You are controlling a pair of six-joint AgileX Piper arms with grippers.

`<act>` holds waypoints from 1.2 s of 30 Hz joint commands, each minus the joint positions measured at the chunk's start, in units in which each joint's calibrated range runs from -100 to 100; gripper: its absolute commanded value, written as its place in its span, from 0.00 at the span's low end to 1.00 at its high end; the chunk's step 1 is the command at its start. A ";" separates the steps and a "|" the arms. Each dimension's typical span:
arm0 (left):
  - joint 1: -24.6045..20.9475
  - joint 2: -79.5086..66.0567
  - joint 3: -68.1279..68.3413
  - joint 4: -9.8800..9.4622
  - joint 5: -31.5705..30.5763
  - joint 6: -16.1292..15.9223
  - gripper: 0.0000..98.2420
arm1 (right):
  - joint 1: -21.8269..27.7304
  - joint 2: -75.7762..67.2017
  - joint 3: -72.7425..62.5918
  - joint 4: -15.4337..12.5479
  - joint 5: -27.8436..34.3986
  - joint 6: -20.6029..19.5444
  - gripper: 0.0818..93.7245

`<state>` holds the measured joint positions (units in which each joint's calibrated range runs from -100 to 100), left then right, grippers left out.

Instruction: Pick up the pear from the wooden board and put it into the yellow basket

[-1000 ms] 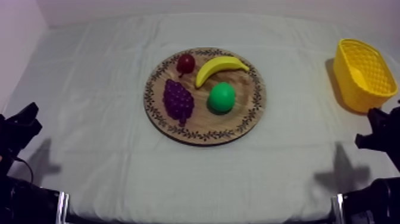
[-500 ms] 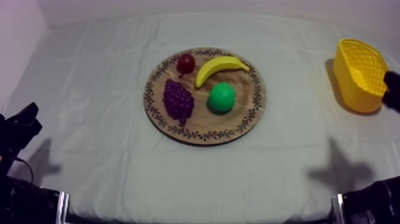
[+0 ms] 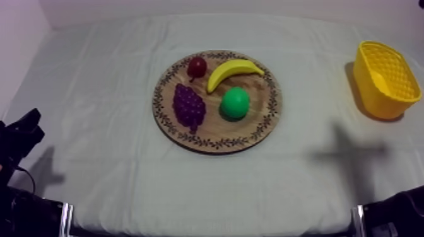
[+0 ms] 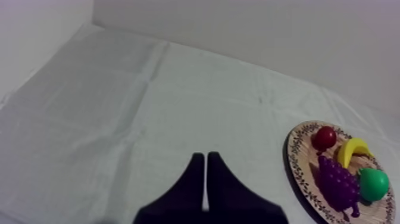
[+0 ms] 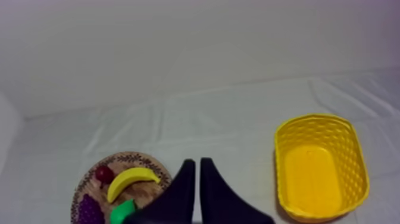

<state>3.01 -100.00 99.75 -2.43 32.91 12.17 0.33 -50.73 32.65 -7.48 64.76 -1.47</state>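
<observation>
Since a second ago the right pincer [image 5: 195, 161] has risen from its rest low at the bench's right edge, past the yellow basket [image 3: 386, 101]. Its arm's shadow has slid along the grey-white cloth [image 3: 94, 75] toward the wooden board [image 3: 217, 142]. Nothing on the board has moved.

From above, the left pincer [image 3: 25, 126] sits low at its own side, half cut off, and its fingers are hard to read. The pear [image 3: 235, 103] lies on the board well off to the pincer's right, just beside the banana [image 3: 232, 70] and near the grapes [image 3: 188, 107]. The small red fruit [image 3: 197, 66] lies at the board's far rim. The basket stands far beyond them, well apart from the board.

From the left wrist, the pincer's fingers lie together as a narrow wedge over bare cloth. The board is ahead and to its right, partly cut off, with the pear at its nearer right side.

From the right wrist, the fingers are likewise pressed together on nothing. The basket stands ahead to the pincer's right, upright. The board is to its left. The pear is half hidden behind the left finger, and the grapes are cut off.
</observation>
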 commanded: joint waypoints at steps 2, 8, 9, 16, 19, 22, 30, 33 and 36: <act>-0.01 0.00 0.03 0.01 -0.01 0.02 0.00 | -0.24 8.88 -9.48 -1.21 4.71 0.43 0.01; -0.01 0.00 0.03 0.01 -0.01 0.02 0.00 | -3.42 18.63 -11.91 -2.17 8.52 1.02 0.02; -0.01 0.00 0.03 0.01 -0.01 0.02 0.00 | -4.22 20.11 -12.01 -2.21 9.06 0.99 0.02; -0.01 0.00 0.03 0.01 -0.01 0.02 0.00 | -10.20 28.01 -9.80 -2.29 9.68 0.56 0.03; -0.01 0.00 0.03 0.01 -0.01 0.02 0.00 | -12.52 31.02 -8.75 -2.85 9.09 0.50 0.03; -0.01 0.00 0.03 0.01 -0.01 0.02 0.00 | -14.37 33.88 -8.47 -3.46 8.57 0.17 0.03; -0.01 0.00 0.03 0.01 -0.01 0.02 0.00 | -17.17 41.00 -10.25 -3.41 7.55 -2.98 0.15; -0.01 0.00 0.03 0.01 -0.01 0.02 0.00 | -17.65 43.26 -11.09 -3.61 7.35 -4.17 0.27; -0.01 0.00 0.03 0.01 -0.01 0.02 0.00 | -18.23 44.77 -11.56 -3.33 6.52 -5.64 0.41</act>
<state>3.01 -100.00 99.75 -2.43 32.91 12.17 -17.75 -6.39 21.18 -10.94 71.49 -6.33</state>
